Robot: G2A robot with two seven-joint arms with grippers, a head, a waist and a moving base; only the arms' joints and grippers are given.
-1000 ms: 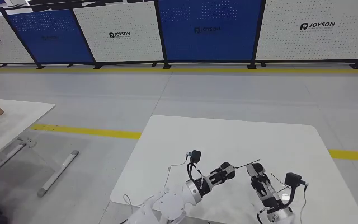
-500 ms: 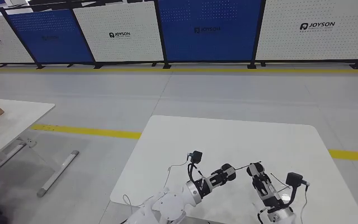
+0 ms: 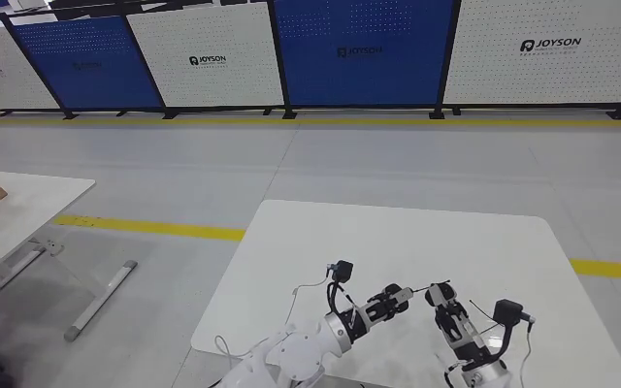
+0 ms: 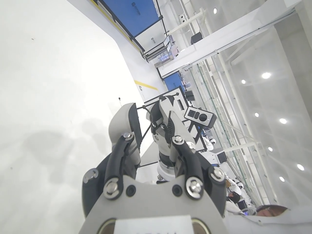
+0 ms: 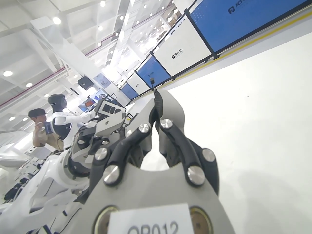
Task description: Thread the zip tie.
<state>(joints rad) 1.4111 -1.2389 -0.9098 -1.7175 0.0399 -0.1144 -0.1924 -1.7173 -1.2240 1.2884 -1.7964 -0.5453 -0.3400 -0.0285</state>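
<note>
The zip tie (image 3: 441, 285) is a thin black strap held above the near part of the white table (image 3: 388, 233). My right gripper (image 3: 439, 294) is shut on it. In the right wrist view its small square head (image 5: 152, 81) sticks out past the closed right gripper (image 5: 156, 96). My left gripper (image 3: 398, 296) hovers just beside the right one, facing it. In the left wrist view the left gripper (image 4: 143, 113) stands open, with the zip tie (image 4: 146, 105) running across the gap between its fingers to the right gripper (image 4: 163, 103) beyond.
The table's front edge lies close under both arms, and its far half is bare. A second white table (image 3: 29, 204) stands off to the left across the floor. Blue and white fence panels (image 3: 359, 53) line the back.
The two grippers have drawn slightly closer together, and less of the zip tie shows between them. The right gripper has closed on it.
</note>
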